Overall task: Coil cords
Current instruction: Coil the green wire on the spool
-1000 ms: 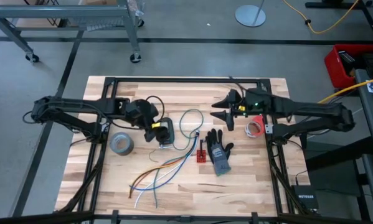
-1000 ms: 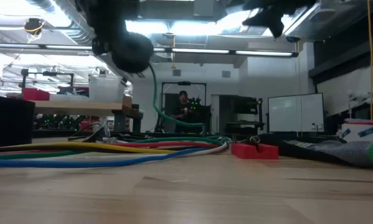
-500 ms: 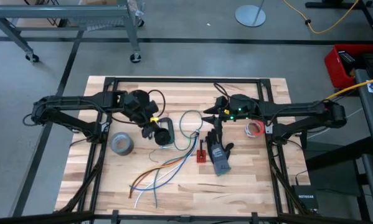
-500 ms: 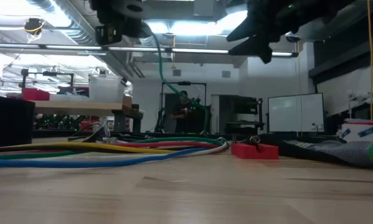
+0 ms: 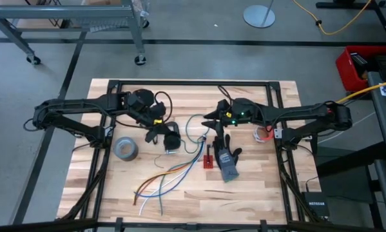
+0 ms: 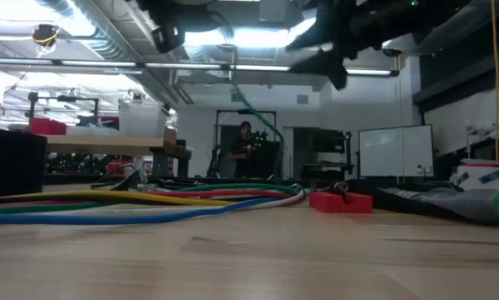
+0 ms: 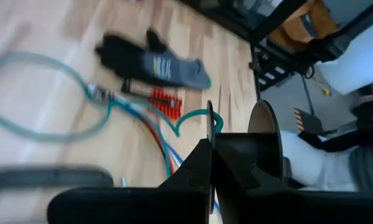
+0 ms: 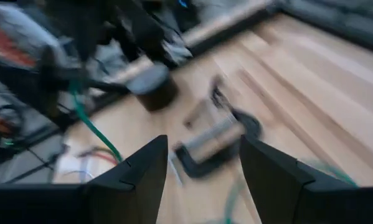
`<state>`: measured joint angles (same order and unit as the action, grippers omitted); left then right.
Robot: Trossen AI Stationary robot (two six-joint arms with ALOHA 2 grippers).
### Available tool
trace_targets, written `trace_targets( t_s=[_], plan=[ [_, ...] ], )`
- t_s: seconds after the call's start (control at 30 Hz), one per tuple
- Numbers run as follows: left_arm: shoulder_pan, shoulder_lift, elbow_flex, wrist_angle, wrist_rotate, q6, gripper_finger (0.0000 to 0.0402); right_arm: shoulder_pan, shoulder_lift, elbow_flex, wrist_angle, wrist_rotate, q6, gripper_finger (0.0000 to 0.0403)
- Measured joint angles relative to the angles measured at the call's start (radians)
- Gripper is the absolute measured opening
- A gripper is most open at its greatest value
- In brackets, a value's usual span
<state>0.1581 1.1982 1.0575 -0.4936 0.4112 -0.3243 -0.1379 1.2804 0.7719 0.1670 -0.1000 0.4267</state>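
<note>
We are seeing the cord (image 5: 170,138) lying at 5 o'clock of our nearer left fingers (image 5: 155,131), together; right fingers (image 5: 213,125) apart.

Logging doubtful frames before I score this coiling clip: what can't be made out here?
- High view: whether the left gripper grips the green cord; too small, arm covers it.
- Right wrist view: motion blur smears the black object past the open right gripper.
- Low view: both grippers cut off by the top edge.
- Black cord bundle: not identifiable.
</note>
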Motion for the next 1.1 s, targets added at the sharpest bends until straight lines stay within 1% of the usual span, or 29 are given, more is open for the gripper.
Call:
trace_targets(
  t_s=[0.13, 0.27, 0.37, 0.57, 0.67, 0.8, 0.9, 0.97, 1.03, 1.1],
  plan=[
    [-0.003, 0.032, -0.001, 0.084, -0.002, 0.070, 0.0000, 0.000, 0.001, 0.000, 0.140, -0.109, -0.044, 0.0205],
    [-0.003, 0.075, -0.002, 0.094, -0.003, 0.105, 0.0000, 0.001, 0.001, 0.000, 0.229, -0.176, -0.063, 0.0205],
    [-0.003, 0.111, -0.002, 0.117, -0.015, 0.141, 0.0000, 0.001, 0.001, 0.000, 0.247, -0.184, -0.065, 0.0205],
    [-0.003, 0.182, -0.003, 0.281, -0.064, 0.241, 0.0000, 0.001, 0.001, 0.000, 0.226, -0.185, -0.065, 0.0205],
    [-0.003, 0.200, -0.003, 0.331, -0.119, 0.300, 0.0000, 0.001, 0.001, 0.000, 0.203, -0.187, -0.065, 0.0205],
    [-0.003, 0.201, -0.003, 0.363, -0.221, 0.354, 0.0000, 0.001, 0.001, 0.000, 0.159, -0.189, -0.065, 0.0205],
    [-0.001, 0.201, -0.003, 0.366, -0.229, 0.376, 0.0000, 0.001, 0.001, 0.000, 0.160, -0.189, -0.065, 0.0205],
    [-0.001, 0.200, -0.003, 0.350, -0.211, 0.400, 0.0000, 0.001, 0.001, 0.000, 0.159, -0.188, -0.065, 0.0205],
    [-0.001, 0.200, -0.002, 0.298, -0.190, 0.408, 0.0000, 0.001, 0.001, 0.000, 0.159, -0.188, -0.065, 0.0205],
    [-0.001, 0.200, 0.005, 0.198, -0.161, 0.402, 0.0000, 0.001, 0.001, 0.000, 0.160, -0.180, -0.065, 0.0205]
  ],
)
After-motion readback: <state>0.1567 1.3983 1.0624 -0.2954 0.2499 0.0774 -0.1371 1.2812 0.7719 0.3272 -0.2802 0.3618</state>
